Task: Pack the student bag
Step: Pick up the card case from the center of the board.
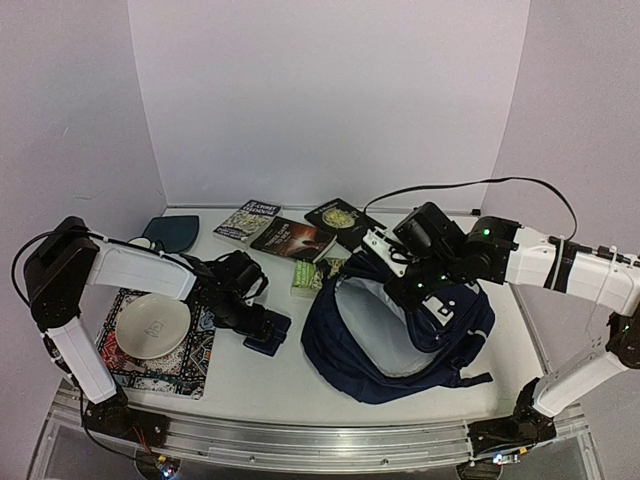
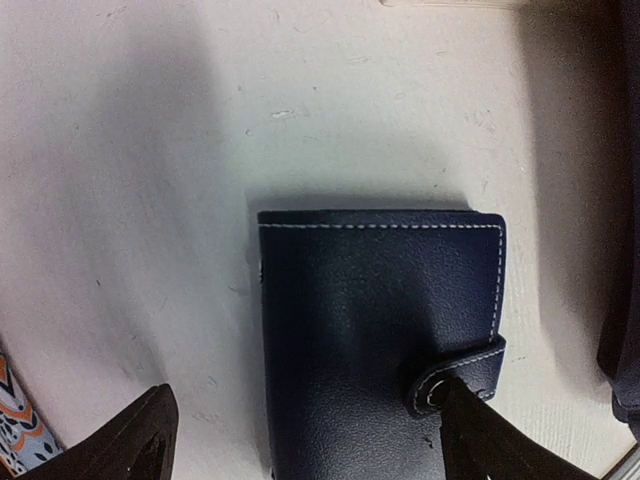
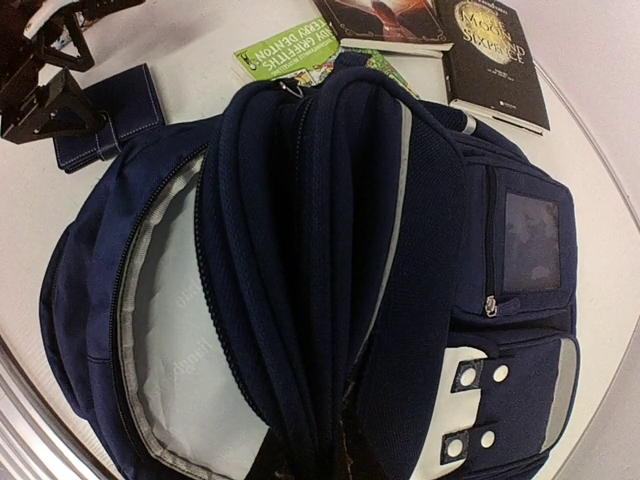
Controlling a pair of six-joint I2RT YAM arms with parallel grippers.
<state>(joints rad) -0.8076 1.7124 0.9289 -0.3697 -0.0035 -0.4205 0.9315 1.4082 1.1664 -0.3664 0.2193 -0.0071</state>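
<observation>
The student bag [image 1: 400,335] lies at centre right, a large navy backpack with its main compartment unzipped and pale grey lining showing [image 3: 170,330]. My right gripper [image 1: 402,285] is at the bag's top edge, shut on bunched navy fabric [image 3: 335,300] and holding the mouth open; its fingertips are hidden in the folds. A small navy wallet [image 2: 380,330] lies flat on the table left of the bag. My left gripper [image 2: 310,445] is open and straddles the wallet, with one finger [image 2: 140,440] on the bare table and the other finger [image 2: 490,430] at the snap tab.
Three books [image 1: 292,238] and a green booklet [image 1: 308,275] lie behind the bag. A dark-teal pouch [image 1: 172,232] sits at the back left. A white plate [image 1: 152,325] rests on a patterned mat [image 1: 175,375] at the left.
</observation>
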